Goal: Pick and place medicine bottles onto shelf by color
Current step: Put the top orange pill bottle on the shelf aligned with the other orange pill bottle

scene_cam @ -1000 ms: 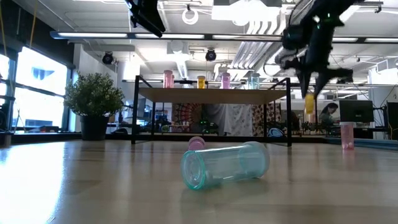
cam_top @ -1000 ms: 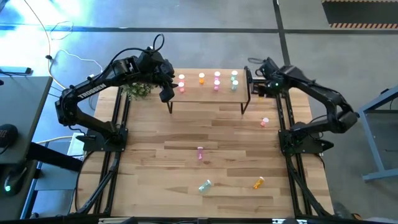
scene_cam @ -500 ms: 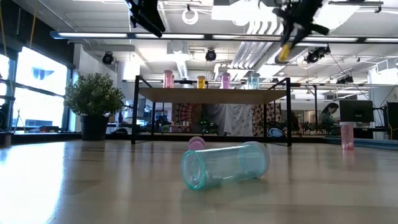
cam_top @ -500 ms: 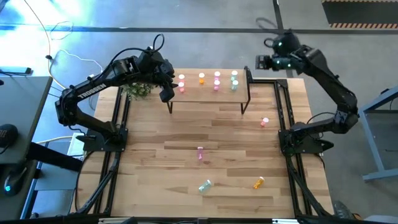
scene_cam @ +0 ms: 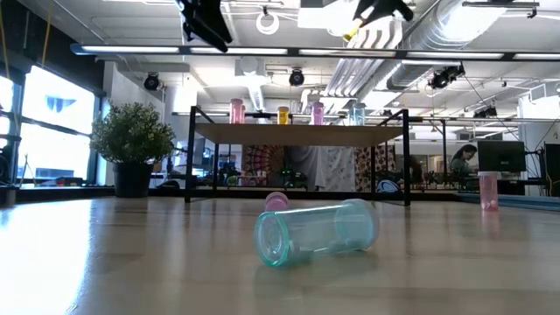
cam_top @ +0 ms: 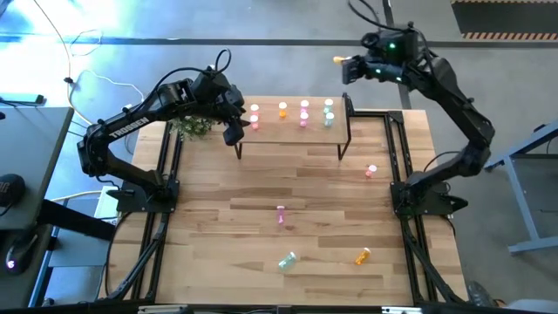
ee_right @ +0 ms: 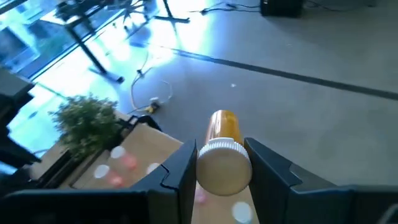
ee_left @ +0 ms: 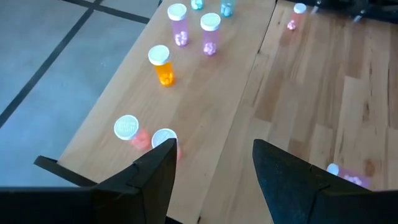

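From above, we see the right claw [cam_top: 342, 61] raised over the floor just past the far edge of the surface [cam_top: 305, 187], beyond the shelf [cam_top: 292, 129]; a speck of orange shows at its tip. The left claw [cam_top: 235, 133] hangs at the shelf's left end. On the shelf stand several bottles: pale red ones [cam_top: 255, 115] at the left, an orange bottle [cam_top: 283, 110], pink ones [cam_top: 304, 112] and green ones [cam_top: 329, 112]. On the surface a pink bottle [cam_top: 370, 171] stands near the right arm's base, and a second pink bottle [cam_top: 281, 214], a green bottle [cam_top: 287, 260] and an orange one [cam_top: 362, 255] lie nearer the front.

At surface height, the green bottle [scene_cam: 316, 232] lies on its side in front, with the shelf [scene_cam: 297, 133] behind it and a potted plant [scene_cam: 133, 149] to its left.

In the left wrist view, the left claw [ee_left: 214, 165] is spread, nothing between its fingers, over the shelf's end by the two pale red bottles [ee_left: 127, 129].

In the right wrist view, the right claw [ee_right: 222, 163] pinches an orange bottle with a white cap [ee_right: 223, 154], high over the floor.
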{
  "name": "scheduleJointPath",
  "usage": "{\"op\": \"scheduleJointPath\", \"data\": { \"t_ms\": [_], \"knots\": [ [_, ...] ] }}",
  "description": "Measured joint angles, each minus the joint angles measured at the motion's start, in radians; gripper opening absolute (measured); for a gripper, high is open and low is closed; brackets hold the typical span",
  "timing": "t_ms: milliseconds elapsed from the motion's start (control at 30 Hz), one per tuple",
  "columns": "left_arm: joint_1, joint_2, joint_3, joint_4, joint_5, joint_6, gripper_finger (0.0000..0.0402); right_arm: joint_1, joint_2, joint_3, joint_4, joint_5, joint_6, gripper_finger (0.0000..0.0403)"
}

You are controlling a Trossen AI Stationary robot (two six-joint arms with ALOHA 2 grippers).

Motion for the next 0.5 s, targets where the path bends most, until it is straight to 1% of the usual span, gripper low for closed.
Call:
{"op": "scheduleJointPath", "data": {
  "t_ms": [233,500],
  "knots": [
    [0.000,0.000,0.000,-0.014,0.000,0.000,0.0200,0.106,0.151,0.145,-0.064,-0.032,-0.093,0.0108],
    [0.000,0.000,0.000,-0.034,0.000,0.000,0.0200,0.206,0.286,0.212,-0.141,-0.082,-0.186,0.0108]
  ]
}}
